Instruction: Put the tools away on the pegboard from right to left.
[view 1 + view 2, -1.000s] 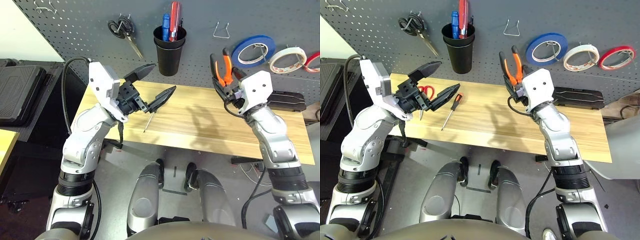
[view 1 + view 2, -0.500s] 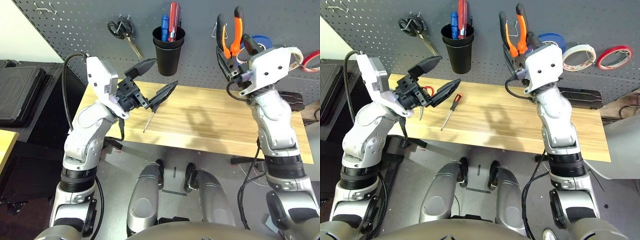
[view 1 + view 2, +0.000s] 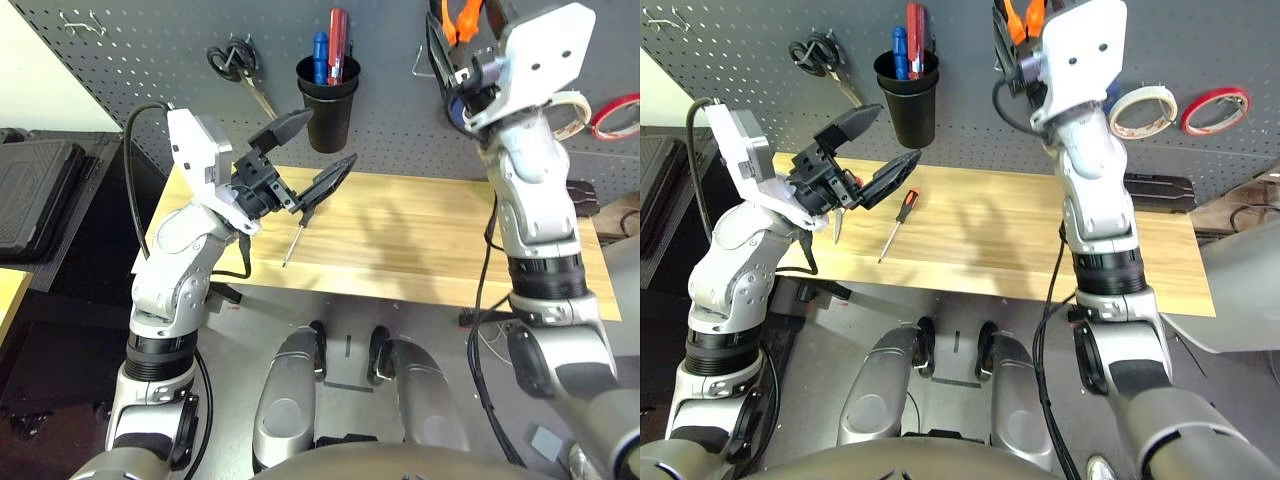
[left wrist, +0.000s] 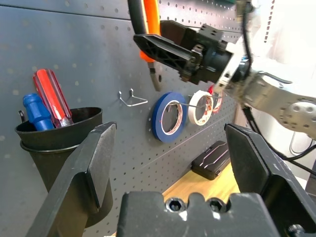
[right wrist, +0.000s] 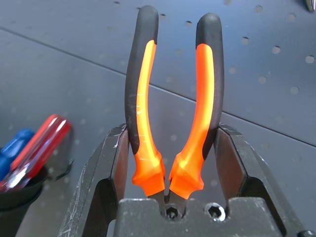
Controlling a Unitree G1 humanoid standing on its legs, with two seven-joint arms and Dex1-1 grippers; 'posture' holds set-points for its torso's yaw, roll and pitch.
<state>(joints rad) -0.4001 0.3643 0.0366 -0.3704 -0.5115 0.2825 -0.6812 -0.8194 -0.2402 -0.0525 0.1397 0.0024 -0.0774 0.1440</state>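
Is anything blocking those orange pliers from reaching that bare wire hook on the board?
Nothing visible does. The right gripper holds the pliers up against the pegboard, and the empty wire hook hangs free beside the blue tape roll.

1. The pegboard (image 3: 150,40) looks like matt dark grey painted metal, evenly perforated.
2. The surface (image 3: 420,240) is pale wood with visible lengthwise grain and a soft satin sheen.
3. The pliers (image 5: 173,98) have handles in glossy orange plastic edged with matt black rubbery grip.
4. The right pincer (image 5: 170,163) fingers (image 5: 106,168) are black plastic, scuffed with fine scratches.
5. The black cup (image 3: 328,105) is smooth, slightly shiny plastic.
6. The wire hook (image 4: 132,98) is bright bare metal.
7. The robot's forearms (image 3: 180,260) are smooth silver, semi-gloss.
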